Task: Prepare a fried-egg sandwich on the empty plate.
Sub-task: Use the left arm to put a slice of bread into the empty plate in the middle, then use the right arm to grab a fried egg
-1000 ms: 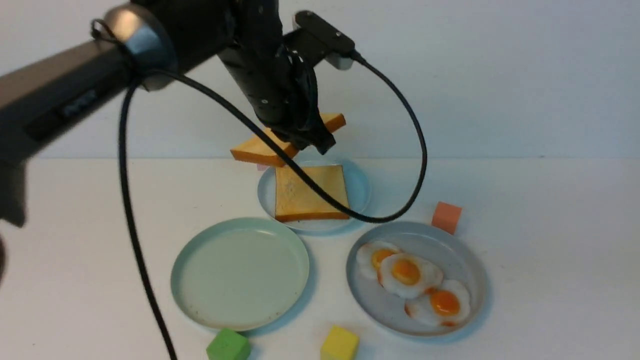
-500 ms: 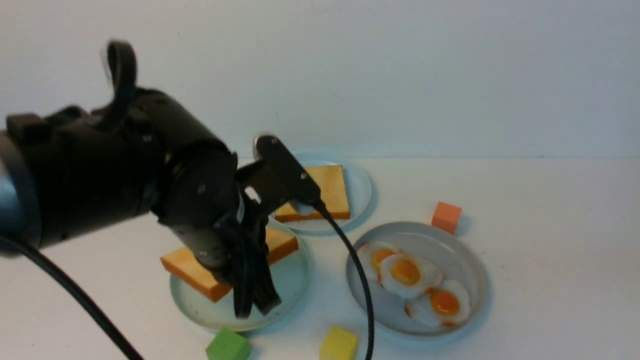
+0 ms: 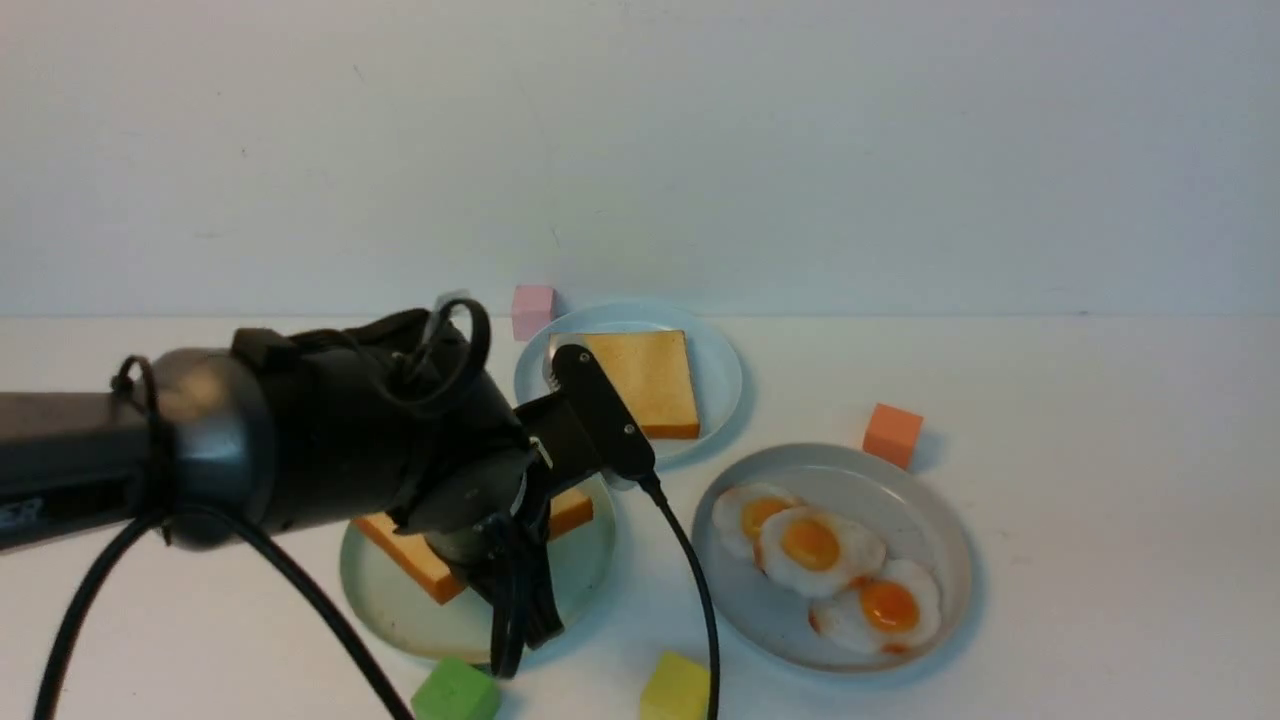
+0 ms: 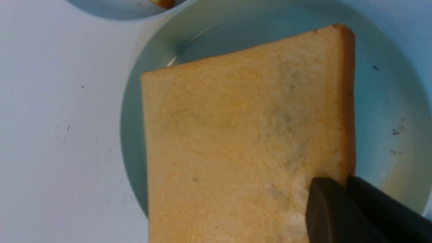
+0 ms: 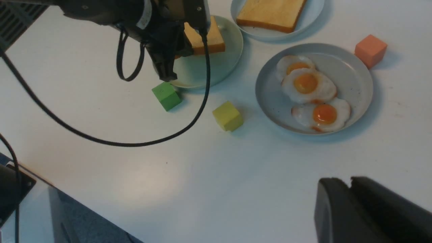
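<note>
Toast slice [image 4: 243,135] in the left hand's [image 4: 341,189] tight grip, over the mint-green plate [image 4: 388,101].

Readable text: only the letters "ER" are legible in the three views.

A faint pale marking [image 3: 14,515] is sitting on the matte black tubular left-arm link [image 3: 70,450], right at the left edge of the front view. It is looking like a short strip of lettering or a logo, and the letters "ER" can be made out. It is also running off the frame edge, so only part of it is appearing.
</note>
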{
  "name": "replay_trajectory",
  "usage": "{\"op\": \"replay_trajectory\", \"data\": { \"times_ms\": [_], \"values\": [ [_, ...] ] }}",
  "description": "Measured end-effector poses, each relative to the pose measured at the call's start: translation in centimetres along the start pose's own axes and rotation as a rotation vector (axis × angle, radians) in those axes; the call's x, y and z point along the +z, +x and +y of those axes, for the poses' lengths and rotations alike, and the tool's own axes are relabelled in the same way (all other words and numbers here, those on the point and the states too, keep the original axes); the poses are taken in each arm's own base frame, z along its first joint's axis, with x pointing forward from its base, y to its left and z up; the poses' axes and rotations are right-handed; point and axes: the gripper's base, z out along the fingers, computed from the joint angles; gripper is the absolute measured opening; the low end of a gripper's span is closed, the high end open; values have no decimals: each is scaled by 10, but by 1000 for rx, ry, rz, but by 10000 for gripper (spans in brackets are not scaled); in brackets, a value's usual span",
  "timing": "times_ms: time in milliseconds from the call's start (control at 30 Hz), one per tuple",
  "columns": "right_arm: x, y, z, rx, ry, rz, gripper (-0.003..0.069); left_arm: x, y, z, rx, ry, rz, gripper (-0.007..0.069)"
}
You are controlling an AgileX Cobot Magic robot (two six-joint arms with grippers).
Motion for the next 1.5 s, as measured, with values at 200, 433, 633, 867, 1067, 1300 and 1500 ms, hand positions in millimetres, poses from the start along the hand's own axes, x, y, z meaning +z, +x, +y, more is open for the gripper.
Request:
{"op": "replay_trajectory", "data": {
  "times_ms": [200, 433, 633, 867, 1067, 1300, 1500],
  "values": [
    [0, 1, 2, 6, -20, 12, 95, 10, 1, -3, -26, 3, 23, 104],
    [0, 1, 4, 12, -39, 12, 95, 10, 1, -3, -38, 3, 23, 286],
    [0, 1, 4, 15, -47, 14, 98, -1, -3, -3, -86, 2, -6, 384],
    [27, -14, -5, 49, -47, 96, 100, -100, -28, -9, -239, 0, -222, 258],
    [113, -45, -36, 71, -32, 270, 90, -205, 14, -15, -478, 169, -429, -13],
    [202, -44, -55, 18, -41, 443, 57, -232, 106, -33, -589, 305, -514, -13],
    [268, -39, -34, -190, -30, 556, 92, -241, 138, -37, -610, 315, -650, -13]
  ]
}}
